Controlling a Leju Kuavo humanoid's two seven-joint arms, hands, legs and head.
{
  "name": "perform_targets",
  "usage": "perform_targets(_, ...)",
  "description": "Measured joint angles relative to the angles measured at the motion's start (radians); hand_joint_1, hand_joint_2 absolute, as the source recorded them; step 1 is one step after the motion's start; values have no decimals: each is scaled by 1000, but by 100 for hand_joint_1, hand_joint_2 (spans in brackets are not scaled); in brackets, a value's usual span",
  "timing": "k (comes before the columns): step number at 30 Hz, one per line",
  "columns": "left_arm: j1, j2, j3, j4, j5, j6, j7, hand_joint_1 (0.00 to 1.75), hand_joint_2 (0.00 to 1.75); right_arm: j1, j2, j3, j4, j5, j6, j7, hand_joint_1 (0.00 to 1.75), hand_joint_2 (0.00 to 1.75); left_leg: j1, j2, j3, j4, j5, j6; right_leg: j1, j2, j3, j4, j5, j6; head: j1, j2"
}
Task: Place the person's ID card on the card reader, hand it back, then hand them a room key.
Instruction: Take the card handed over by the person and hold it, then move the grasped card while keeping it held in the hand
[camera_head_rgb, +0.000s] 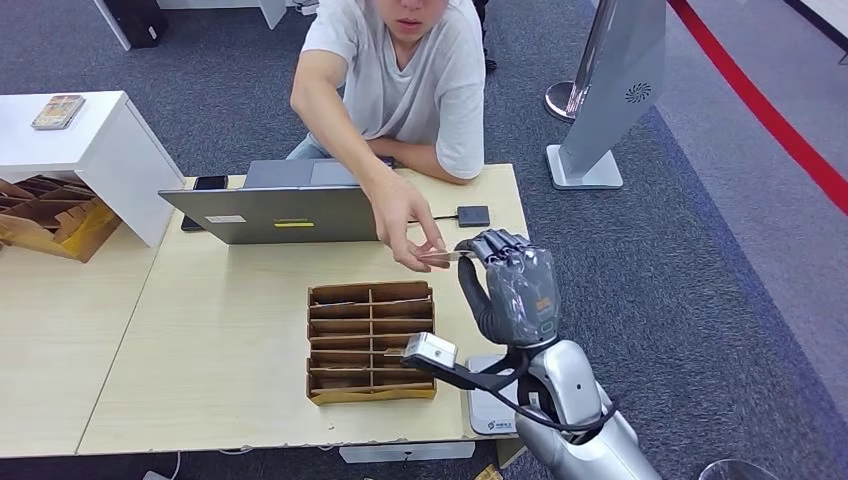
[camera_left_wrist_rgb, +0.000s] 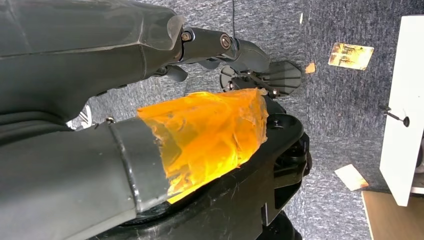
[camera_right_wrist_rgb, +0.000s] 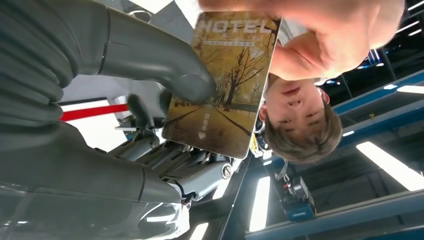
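Note:
My right hand (camera_head_rgb: 515, 285) is raised over the table's right side and pinches a room key card (camera_head_rgb: 440, 256). In the right wrist view the card (camera_right_wrist_rgb: 225, 85) shows a yellow tree picture and the word HOTEL, with my thumb (camera_right_wrist_rgb: 185, 75) pressed on its face. The person's hand (camera_head_rgb: 405, 225) reaches across the table and grips the card's far end; their fingers (camera_right_wrist_rgb: 240, 6) cover that edge. My left hand (camera_left_wrist_rgb: 220, 42) hangs beside my body above the carpet and holds nothing. A white flat reader (camera_head_rgb: 488, 408) lies at the table's near right corner, partly hidden by my arm.
A cardboard box with several slots (camera_head_rgb: 370, 340) sits in the middle of the table (camera_head_rgb: 220, 350). A grey laptop (camera_head_rgb: 280, 205), a phone (camera_head_rgb: 208, 183) and a small dark device (camera_head_rgb: 473, 215) lie at the far edge. Loose cards (camera_left_wrist_rgb: 351, 55) lie on the carpet.

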Motion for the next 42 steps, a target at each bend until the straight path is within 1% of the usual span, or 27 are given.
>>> perform_targets(6, 0, 0, 0, 0, -4, -1, 0, 0, 0, 12, 0, -1, -13, -42, 4, -22, 175, 175, 0, 0, 0, 0, 0, 0, 0, 0, 0, 0, 0, 0, 0, 0)
perform_targets(13, 0, 0, 0, 0, -5, -1, -4, 0, 0, 32, 0, -2, -52, -159, 32, -63, 175, 175, 0, 0, 0, 0, 0, 0, 0, 0, 0, 0, 0, 0, 0, 0)
perform_targets(19, 1, 0, 0, 0, -5, -1, -6, 0, 0, 52, 0, -5, -82, -234, 65, -78, 175, 175, 0, 0, 0, 0, 0, 0, 0, 0, 0, 0, 0, 0, 0, 0)
perform_targets(21, 1, 0, 0, 0, -3, -1, -9, 0, 0, 60, 0, -9, -91, -296, 99, -90, 175, 175, 0, 0, 0, 0, 0, 0, 0, 0, 0, 0, 0, 0, 0, 0)
perform_targets(25, 3, 0, 0, 0, 0, -3, -17, 0, 0, 103, -2, -35, -113, -492, 207, -116, 175, 175, 0, 0, 0, 0, 0, 0, 0, 0, 0, 0, 0, 0, 0, 0)
perform_targets(28, 3, 0, 0, 1, 0, -4, -21, 0, 0, 141, -5, -65, -122, -594, 271, -126, 175, 175, 0, 0, 0, 0, 0, 0, 0, 0, 0, 0, 0, 0, 0, 0)
perform_targets(32, 4, 0, 1, 1, 0, -6, -22, 0, 0, 188, -8, -106, -124, -687, 331, -132, 175, 175, 0, -1, -1, 0, 0, 0, 0, -1, 0, 0, 0, 0, 0, 0)
perform_targets(37, 6, 0, 2, 1, 0, -6, -23, 0, 0, 248, -8, -161, -124, -772, 380, -142, 175, 175, 0, 0, -1, 0, 0, 0, 0, -1, 0, 0, 0, 0, 0, 0)
perform_targets(42, 8, 1, 3, 2, 0, -6, -24, 0, 0, 288, -8, -204, -123, -817, 405, -144, 175, 175, 0, -1, -1, 0, 0, 0, 0, 0, -1, 0, 0, 0, 0, 0)
